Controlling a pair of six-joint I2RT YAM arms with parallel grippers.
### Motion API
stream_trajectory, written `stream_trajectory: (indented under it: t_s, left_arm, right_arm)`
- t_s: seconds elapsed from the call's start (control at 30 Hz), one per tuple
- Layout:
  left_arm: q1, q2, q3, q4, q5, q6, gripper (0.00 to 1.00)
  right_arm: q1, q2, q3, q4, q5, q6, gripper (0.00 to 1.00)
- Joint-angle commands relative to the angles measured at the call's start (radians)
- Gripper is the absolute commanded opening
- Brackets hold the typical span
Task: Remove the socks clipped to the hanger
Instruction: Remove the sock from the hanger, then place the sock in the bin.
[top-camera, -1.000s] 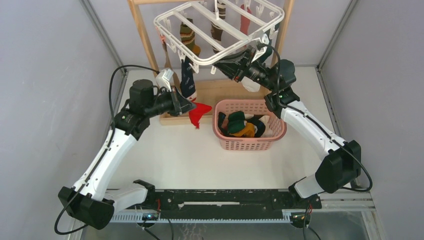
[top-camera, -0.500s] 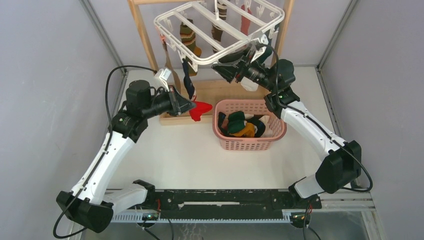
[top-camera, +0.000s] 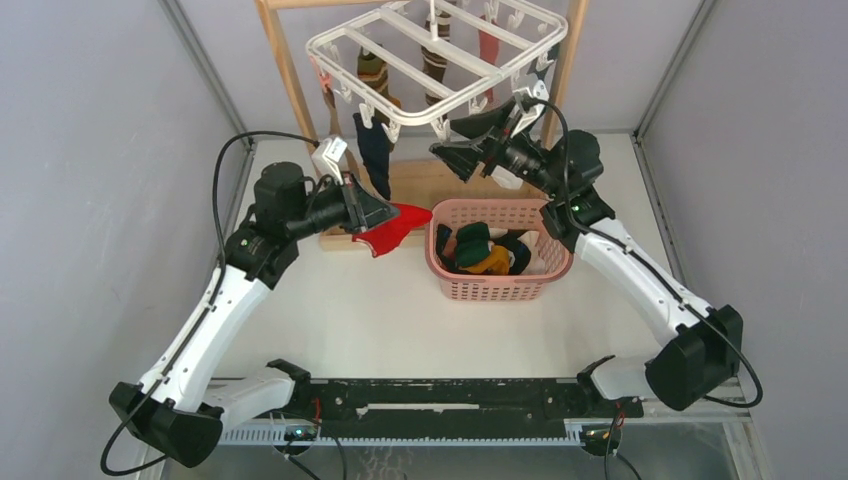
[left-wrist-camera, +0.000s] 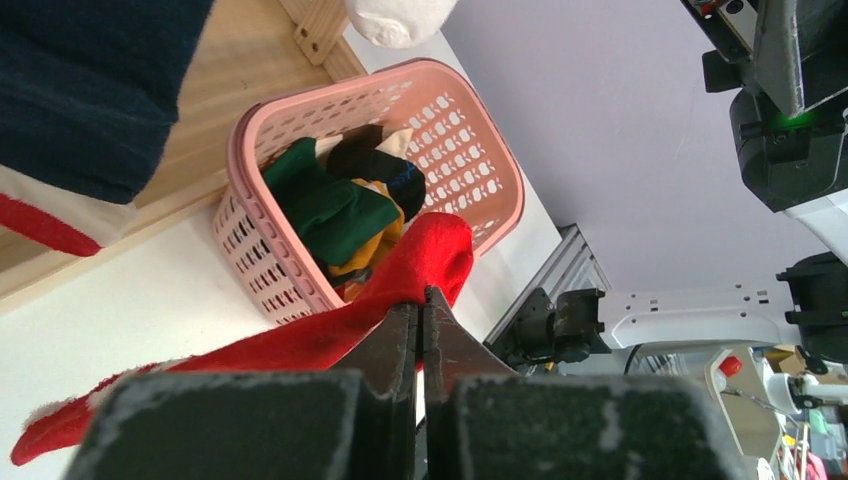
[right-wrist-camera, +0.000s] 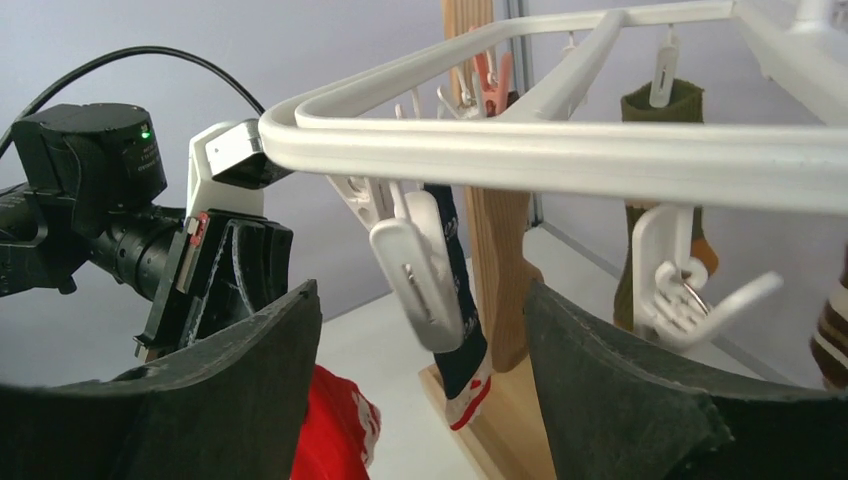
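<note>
From above, my left hand (top-camera: 388, 213) is clenched on a red sock (top-camera: 392, 228), held over the table (top-camera: 400, 320) near its far edge, just left of a pink basket (top-camera: 500, 290) with loose socks (top-camera: 478, 250) in it. The white hanger (top-camera: 415, 117) hangs over the far edge, and a navy sock (top-camera: 375, 160) and others are clipped to it. My right hand (top-camera: 455, 140) is spread open just under its near rim.

My left wrist camera shows both fingers pressed together on the red sock (left-wrist-camera: 420, 255), with the basket (left-wrist-camera: 470, 160) beyond.

My right wrist camera shows my fingers (right-wrist-camera: 230, 400) wide apart and holding nothing. A white clip (right-wrist-camera: 420, 280) dangles from the hanger's rim (right-wrist-camera: 550, 155) between them, in front of the navy sock (right-wrist-camera: 460, 340).
</note>
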Motion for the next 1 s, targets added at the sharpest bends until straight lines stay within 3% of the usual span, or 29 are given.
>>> stream_trajectory:
  t_s: [0.0, 0.1, 0.47, 0.97]
  left_arm:
    - [-0.044, -0.014, 0.033, 0.041, -0.017, -0.016, 0.0]
    - [-0.065, -0.009, 0.051, 0.04, -0.035, -0.02, 0.0]
    - [-0.18, 0.056, 0.153, 0.05, -0.092, -0.034, 0.0]
    - [-0.315, 0.222, 0.272, 0.195, -0.146, -0.064, 0.0]
  right_arm:
    - [-0.002, -0.099, -0.035, -0.077, 0.067, -0.039, 0.83]
    - [-0.017, -0.173, -0.097, -0.113, 0.105, -0.034, 0.99]
    - [-0.119, -0.498, -0.314, -0.33, 0.248, -0.006, 1.0]
    - [-0.224, -0.744, -0.394, -0.601, 0.289, 0.026, 1.0]
